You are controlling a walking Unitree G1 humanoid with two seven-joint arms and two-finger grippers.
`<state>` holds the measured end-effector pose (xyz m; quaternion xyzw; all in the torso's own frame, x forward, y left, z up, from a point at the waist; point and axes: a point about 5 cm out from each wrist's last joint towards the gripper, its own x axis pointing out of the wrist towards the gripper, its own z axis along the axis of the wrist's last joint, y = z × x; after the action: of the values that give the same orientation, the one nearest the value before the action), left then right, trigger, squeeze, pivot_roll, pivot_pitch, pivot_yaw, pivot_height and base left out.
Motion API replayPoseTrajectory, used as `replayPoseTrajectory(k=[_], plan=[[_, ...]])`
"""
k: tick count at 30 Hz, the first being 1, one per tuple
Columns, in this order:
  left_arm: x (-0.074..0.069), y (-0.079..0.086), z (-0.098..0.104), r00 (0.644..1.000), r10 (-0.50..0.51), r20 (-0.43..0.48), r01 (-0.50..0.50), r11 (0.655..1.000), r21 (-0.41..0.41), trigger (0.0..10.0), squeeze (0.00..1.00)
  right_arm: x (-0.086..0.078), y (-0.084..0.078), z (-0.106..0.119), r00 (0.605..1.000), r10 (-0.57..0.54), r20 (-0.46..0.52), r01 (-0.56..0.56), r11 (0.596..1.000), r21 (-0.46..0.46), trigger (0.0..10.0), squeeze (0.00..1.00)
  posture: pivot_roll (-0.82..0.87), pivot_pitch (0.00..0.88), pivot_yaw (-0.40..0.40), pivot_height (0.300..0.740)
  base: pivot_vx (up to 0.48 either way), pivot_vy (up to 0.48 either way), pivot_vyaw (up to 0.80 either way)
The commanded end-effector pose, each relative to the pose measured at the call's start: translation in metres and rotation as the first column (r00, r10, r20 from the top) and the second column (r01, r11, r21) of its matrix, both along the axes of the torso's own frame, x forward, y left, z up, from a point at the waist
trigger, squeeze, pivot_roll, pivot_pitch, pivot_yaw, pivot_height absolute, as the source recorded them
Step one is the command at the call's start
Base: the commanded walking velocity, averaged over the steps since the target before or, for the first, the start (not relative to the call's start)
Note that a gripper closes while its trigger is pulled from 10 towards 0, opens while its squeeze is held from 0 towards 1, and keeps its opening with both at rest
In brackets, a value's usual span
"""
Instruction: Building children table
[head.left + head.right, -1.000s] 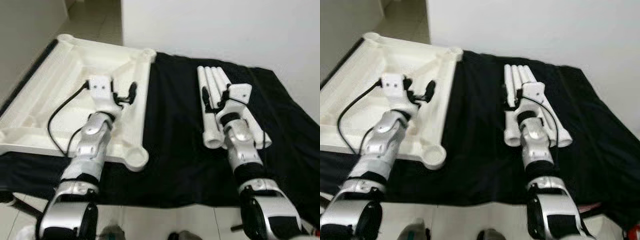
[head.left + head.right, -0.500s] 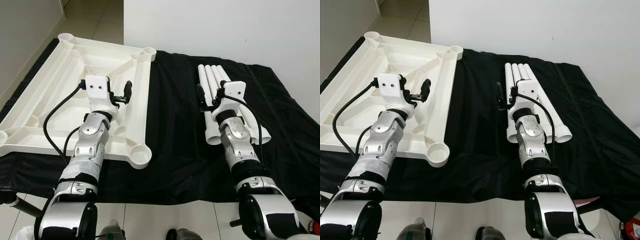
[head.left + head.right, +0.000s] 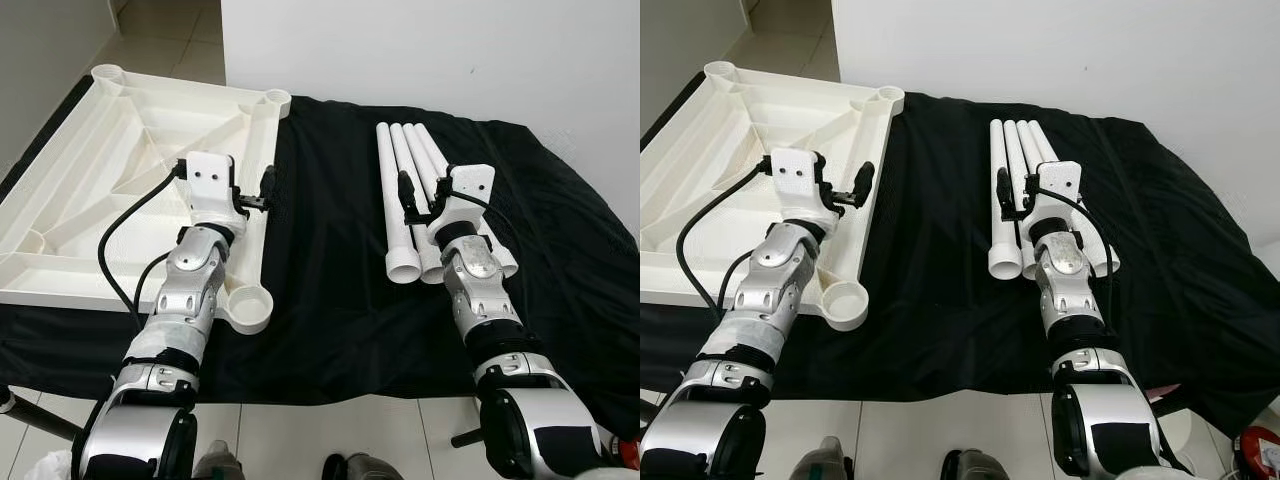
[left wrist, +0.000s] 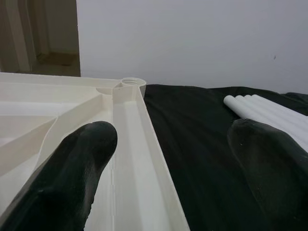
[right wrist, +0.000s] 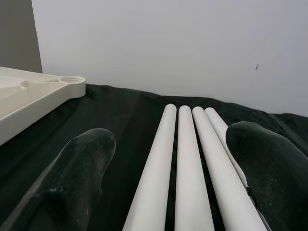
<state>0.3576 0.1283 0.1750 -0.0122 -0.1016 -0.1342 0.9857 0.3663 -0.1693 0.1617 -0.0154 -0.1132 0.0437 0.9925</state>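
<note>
Shifted nearer the white legs [image 3: 410,190] since a second ago, right claw [image 3: 1018,193] spread above them; left claw [image 3: 250,190] spread over upturned tabletop [image 3: 90,170] edge on black cloth [image 3: 330,250]. Likely readying a first leg pickup.

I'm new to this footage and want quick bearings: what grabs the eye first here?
A big white table top lies upside down on the black cloth, on the robot's left, ribs and round leg sockets facing up. On the right, four white table legs lie side by side. The left gripper hovers open above the top's right edge, and the right gripper open above the legs.
</note>
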Motion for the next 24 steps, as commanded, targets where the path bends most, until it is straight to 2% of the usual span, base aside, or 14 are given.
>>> replayPoseTrajectory(k=[1, 2, 9, 12, 13, 24], plan=[[-0.004, -0.009, -0.005, 0.995, -0.100, -0.022, 0.101, 0.994, 0.033, 10.0, 0.00, -0.001, -0.005, -0.006, 0.999, -0.017, -0.032, 0.017, 1.000, 0.024, 10.0, 0.00, 0.14, 0.000, -0.084, 0.740, 0.000, 0.000, 0.00], [-0.005, -0.012, -0.006, 0.992, -0.124, -0.034, 0.126, 0.991, 0.034, 10.0, 0.00, -0.002, -0.005, -0.007, 0.999, -0.013, -0.041, 0.014, 0.999, 0.029, 10.0, 0.00, 0.14, 0.000, -0.083, 0.740, 0.000, 0.000, 0.00], [-0.006, -0.014, -0.005, 0.991, -0.128, -0.026, 0.129, 0.991, 0.041, 10.0, 0.00, -0.002, -0.005, -0.008, 0.999, -0.017, -0.041, 0.018, 0.999, 0.033, 10.0, 0.00, 0.14, 0.000, -0.081, 0.740, 0.000, 0.000, 0.00], [-0.008, -0.016, -0.006, 0.989, -0.143, -0.044, 0.145, 0.989, 0.042, 10.0, 0.00, -0.004, 0.000, -0.011, 0.998, 0.025, -0.055, -0.021, 0.997, 0.075, 10.0, 0.00, 0.14, 0.000, -0.078, 0.740, 0.000, 0.000, 0.00], [-0.008, -0.016, -0.006, 0.988, -0.145, -0.052, 0.147, 0.988, 0.044, 10.0, 0.00, -0.006, 0.006, -0.012, 0.996, 0.065, -0.053, -0.060, 0.995, 0.085, 10.0, 1.00, 0.14, 0.000, -0.079, 0.740, 0.000, 0.000, 0.00], [-0.009, -0.014, -0.003, 0.988, -0.142, -0.061, 0.145, 0.989, 0.041, 10.0, 0.00, -0.008, 0.019, -0.019, 0.992, 0.098, -0.076, -0.092, 0.992, 0.082, 10.0, 1.00, 0.15, 0.000, -0.086, 0.740, 0.000, 0.000, 0.00]])
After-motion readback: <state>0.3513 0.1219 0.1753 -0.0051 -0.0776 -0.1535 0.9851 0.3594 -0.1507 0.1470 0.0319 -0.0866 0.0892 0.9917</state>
